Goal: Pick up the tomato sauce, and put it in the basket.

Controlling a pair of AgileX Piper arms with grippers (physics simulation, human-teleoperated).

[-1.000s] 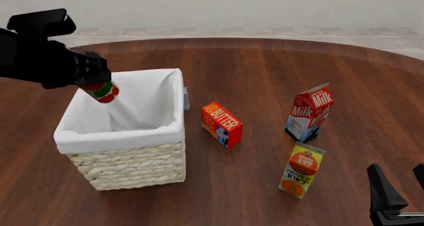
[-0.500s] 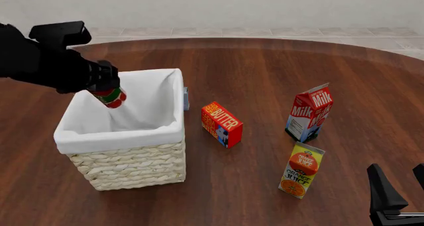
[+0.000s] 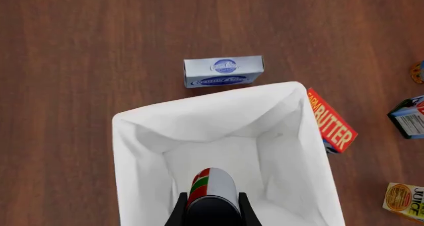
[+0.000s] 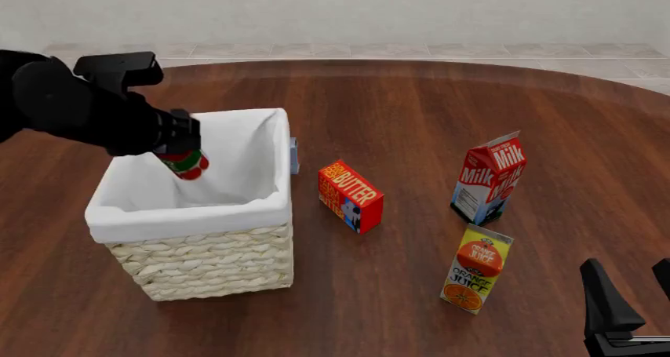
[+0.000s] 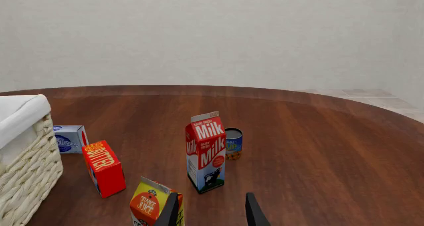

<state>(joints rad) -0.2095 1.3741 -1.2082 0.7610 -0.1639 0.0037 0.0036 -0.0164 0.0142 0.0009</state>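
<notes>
So the left arm is carrying the tomato sauce (image 4: 187,163) further in over the basket (image 4: 199,216) compared with a second ago: back then the can was hanging near the left rim, and now it's sitting over the white-lined opening, tilted and a bit lower. In the left wrist view the left pincer (image 3: 212,208) is clenched on the can, with the bare lining straight below it. To me that means the drop is basically lined up and letting go is what's left.

Going down by size around it: the tabletop (image 4: 419,106) is carrying a milk carton (image 4: 489,178) and an orange juice carton (image 4: 478,268) well off to the right, then the red butter box (image 4: 351,196) near the basket's right side, a small blue-and-white box (image 3: 224,71) just behind the basket, and a little blue can (image 5: 233,143) behind the milk. None of that is getting in the way. The right pincer (image 5: 212,211) is parked low at the near right, fingers spread apart, gripping nothing.
</notes>
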